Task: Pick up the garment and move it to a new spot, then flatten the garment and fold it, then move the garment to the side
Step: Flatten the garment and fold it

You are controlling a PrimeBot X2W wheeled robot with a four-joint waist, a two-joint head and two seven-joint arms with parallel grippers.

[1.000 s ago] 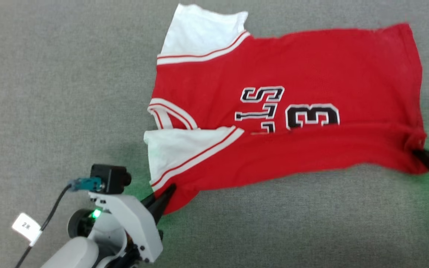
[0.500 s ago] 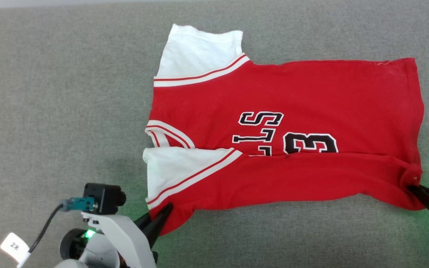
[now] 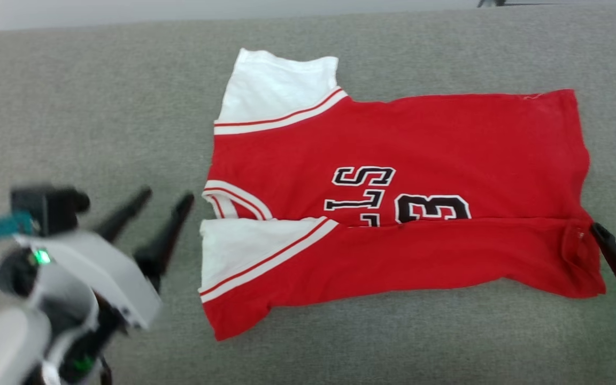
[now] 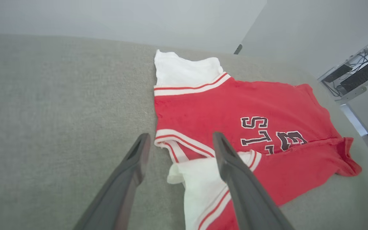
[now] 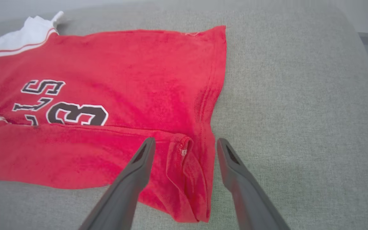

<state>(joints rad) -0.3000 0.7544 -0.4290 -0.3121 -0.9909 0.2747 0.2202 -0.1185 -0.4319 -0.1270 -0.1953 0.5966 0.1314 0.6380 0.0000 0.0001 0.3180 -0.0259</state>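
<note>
Item 1: left gripper [image 3: 169, 193]. The 2 dark fingers are spread wide with nothing between them. It is poised over bare grey cloth at 9 o'clock of the shirt, clear of its collar edge. A black wrist camera [image 3: 46, 206] with a teal plug sits on the arm behind the gripper.

Item 2: right gripper [image 3: 615, 224]. Its fingers are likewise parted and grip nothing. It stands at 4 o'clock of the shirt, just beside the hem corner. In the right wrist view the 2 fingers [image 5: 133, 179] straddle that rumpled corner; contact cannot be judged.

Item 3: red T-shirt [image 3: 420, 149]. It lies flat on the grey cloth surface [image 3: 72, 107], neck toward 9 o'clock and hem toward 3 o'clock.
- The long edge at 6 o'clock is folded up over the body and covers the lower part of the black-and-white lettering [image 3: 393, 200], which reads "S" and "3".
- 1 white sleeve [image 3: 276, 88] is spread out at 11 o'clock.
- The other white sleeve [image 3: 244, 246] lies on the folded strip at 8 o'clock.
- Each sleeve has a thin red-and-white band.
- The striped neckband [image 3: 233, 198] sits between the 2 sleeves.
</note>
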